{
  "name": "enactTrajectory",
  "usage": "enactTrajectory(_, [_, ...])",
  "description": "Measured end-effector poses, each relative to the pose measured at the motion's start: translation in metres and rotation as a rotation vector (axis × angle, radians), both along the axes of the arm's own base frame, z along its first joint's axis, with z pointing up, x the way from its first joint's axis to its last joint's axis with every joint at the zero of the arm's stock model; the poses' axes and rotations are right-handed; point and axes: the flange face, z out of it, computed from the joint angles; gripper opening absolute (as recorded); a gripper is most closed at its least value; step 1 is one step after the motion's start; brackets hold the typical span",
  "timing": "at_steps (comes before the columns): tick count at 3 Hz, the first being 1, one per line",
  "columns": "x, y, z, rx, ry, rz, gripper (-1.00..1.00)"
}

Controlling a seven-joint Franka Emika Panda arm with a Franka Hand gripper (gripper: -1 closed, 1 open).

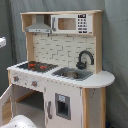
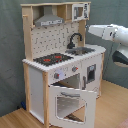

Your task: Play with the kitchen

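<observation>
The kitchen is a tall white and light-wood toy with a black red-ringed hob, a sink, a black faucet, a grey hood and a small microwave. In the second exterior view the kitchen has its windowed oven door hanging open at the front. My white arm reaches in from the second exterior view's right, above the counter's end. Its tip, the gripper, is level with the microwave, clear of the faucet, holding nothing I can make out.
A grey curtain hangs behind the kitchen. The wooden floor lies in front. A white rounded part shows at the bottom edge of the first exterior view. The open oven door juts out at the first exterior view's lower left.
</observation>
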Motion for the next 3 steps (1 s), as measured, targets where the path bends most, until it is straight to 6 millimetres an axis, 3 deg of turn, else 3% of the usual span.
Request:
enactTrajectory(1, [0.025,-0.040,0.002,0.019,0.012,-0.034,1.00])
enactTrajectory(3, [0.064,-0.089,0.029,0.008,0.044,-0.052,1.00])
